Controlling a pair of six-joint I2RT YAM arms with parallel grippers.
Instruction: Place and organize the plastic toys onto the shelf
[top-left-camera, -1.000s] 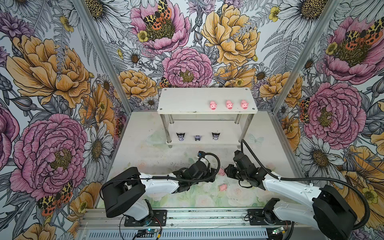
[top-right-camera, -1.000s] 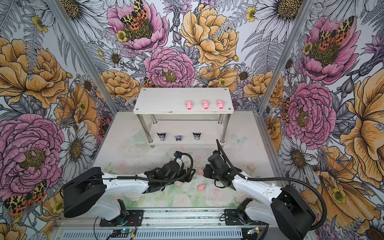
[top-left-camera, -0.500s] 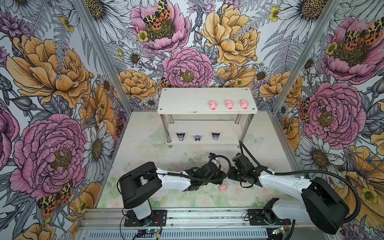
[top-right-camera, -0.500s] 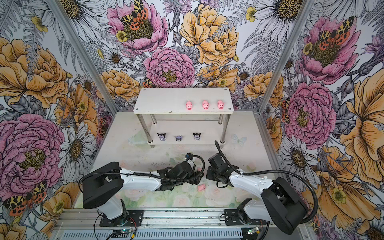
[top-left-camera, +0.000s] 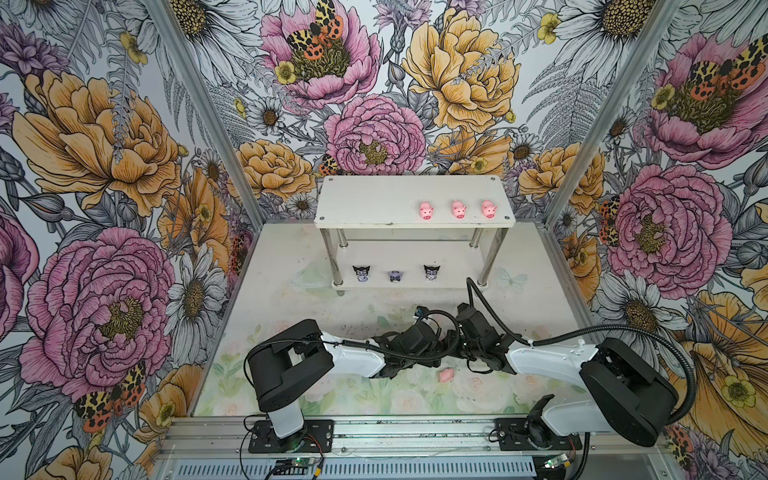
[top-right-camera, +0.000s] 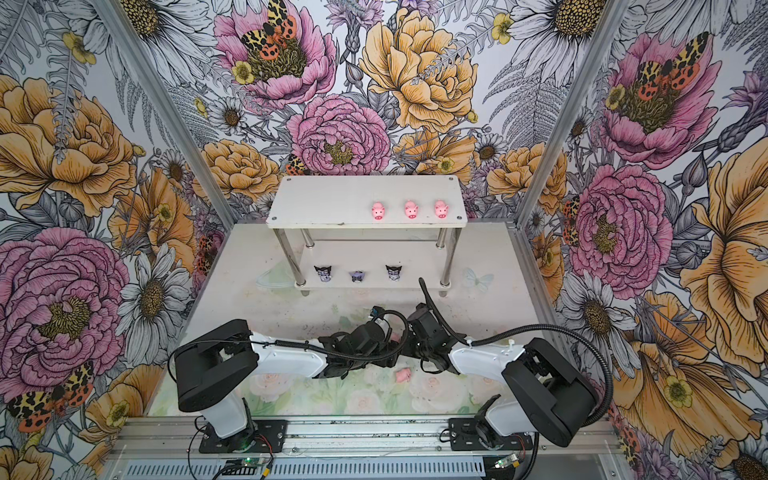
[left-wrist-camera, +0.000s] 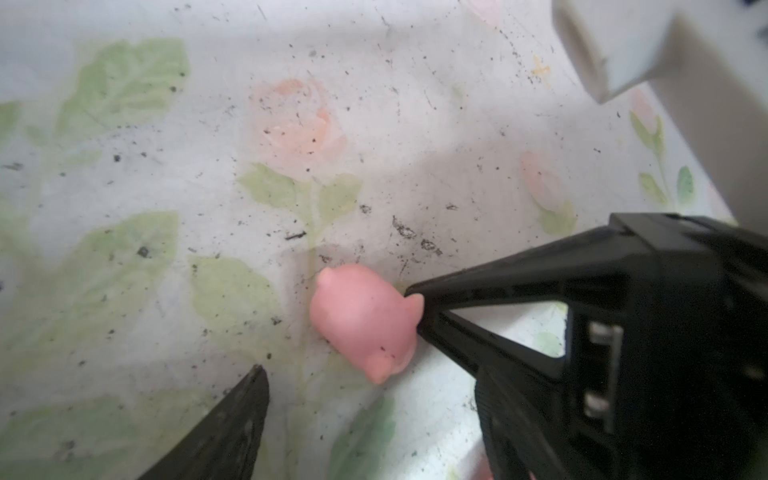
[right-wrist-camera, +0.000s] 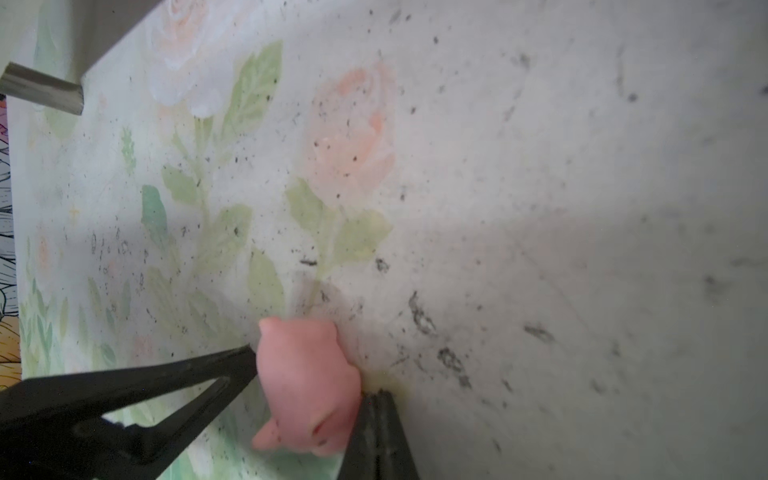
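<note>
The right claw is shut, with a pink pig beside its fingertips. The left claw, jaws spread wide, is just beside this pig; its second finger is hard to make out.

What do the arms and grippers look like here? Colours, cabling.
The left arm and right arm have white links and bulky black joint housings. The left gripper and right gripper are black, with slim tapered fingers and triangular cut-outs. Black corrugated cable runs along each arm.

bold floral wallpaper surrounds a scuffed, speckled, rose-printed tabletop.
</note>
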